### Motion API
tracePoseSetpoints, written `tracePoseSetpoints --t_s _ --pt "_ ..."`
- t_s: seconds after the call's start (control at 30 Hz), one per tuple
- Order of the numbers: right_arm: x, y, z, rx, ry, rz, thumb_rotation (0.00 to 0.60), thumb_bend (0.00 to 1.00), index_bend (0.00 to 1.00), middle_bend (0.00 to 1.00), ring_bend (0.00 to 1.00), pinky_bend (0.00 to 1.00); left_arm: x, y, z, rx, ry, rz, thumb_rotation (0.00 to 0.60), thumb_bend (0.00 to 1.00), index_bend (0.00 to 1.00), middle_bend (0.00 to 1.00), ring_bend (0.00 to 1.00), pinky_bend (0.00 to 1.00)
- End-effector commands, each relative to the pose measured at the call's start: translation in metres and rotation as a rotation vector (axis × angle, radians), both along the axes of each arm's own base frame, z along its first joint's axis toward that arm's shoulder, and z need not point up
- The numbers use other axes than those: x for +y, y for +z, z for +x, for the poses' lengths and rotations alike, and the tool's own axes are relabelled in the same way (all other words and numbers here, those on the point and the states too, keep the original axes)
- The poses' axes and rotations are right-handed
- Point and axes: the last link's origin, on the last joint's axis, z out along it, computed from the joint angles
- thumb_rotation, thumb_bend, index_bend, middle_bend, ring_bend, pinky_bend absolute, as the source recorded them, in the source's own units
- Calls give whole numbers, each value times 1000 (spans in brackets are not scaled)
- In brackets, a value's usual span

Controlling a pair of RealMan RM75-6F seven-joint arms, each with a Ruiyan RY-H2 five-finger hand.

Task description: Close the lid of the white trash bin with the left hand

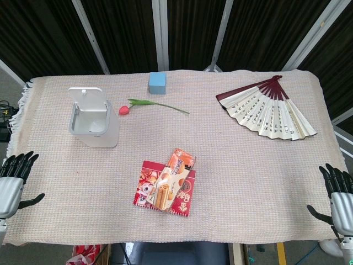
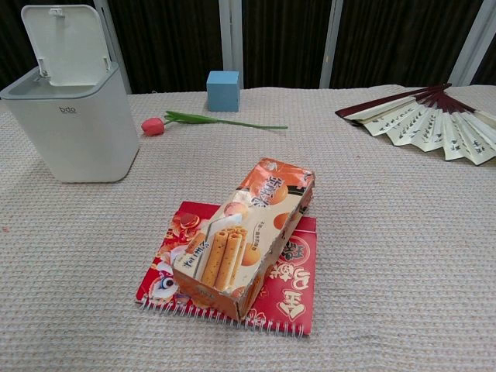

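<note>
The white bin (image 1: 95,124) stands on the left part of the cloth-covered table (image 1: 248,182), its lid (image 1: 89,100) raised upright at the back and the opening showing. In the chest view the bin (image 2: 71,124) sits at far left with the lid (image 2: 66,43) tilted up behind it.

Just right of the bin lies a tulip (image 1: 153,105), red bud toward the bin and green stem running right. A blue block (image 1: 158,83) sits behind the stem, near the far edge. In the chest view the tulip (image 2: 203,121) lies in front of the block (image 2: 223,91).

Toward the near middle, a red notebook (image 1: 182,203) lies flat with a snack box (image 1: 172,178) resting on top, angled across it. The chest view shows the box (image 2: 246,236) covering much of the notebook (image 2: 294,287), whose spiral binding faces the camera.

An open paper fan (image 1: 270,107) spreads across the far right; the chest view catches part of it (image 2: 430,120).

The left hand (image 1: 12,179) hangs off the table's near-left corner, fingers spread and holding nothing, well apart from the bin. The right hand (image 1: 339,193) sits at the near-right edge, likewise splayed and empty. Neither shows in the chest view.
</note>
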Motion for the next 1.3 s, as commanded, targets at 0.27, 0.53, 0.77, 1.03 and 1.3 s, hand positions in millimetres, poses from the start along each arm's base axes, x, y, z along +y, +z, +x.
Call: tracePoseSetpoints --t_s 0.27,0.53,0.77,1.03,1.3 --pt "1 2 0 1 0 -7 600 195 0 0 0 0 0 1 0 1 -5 1 600 134 0 0 0 0" --pt "0 -1 1 6 9 -4 600 194 0 0 0 0 0 0 0 9 1 -3 600 134 0 0 0 0" --pt "1 -1 2 -8 6 -4 600 194 0 0 0 0 -2 7 4 12 -4 1 600 155 0 0 0 62" --pt "-1 1 2 -32 1 -16 600 195 0 0 0 0 31 24 24 0 -36 82 600 418 0 314 373 621" --pt "-3 0 3 -57 -18 -17 600 194 0 0 0 0 99 31 59 12 -36 89 600 616 0 765 724 899"
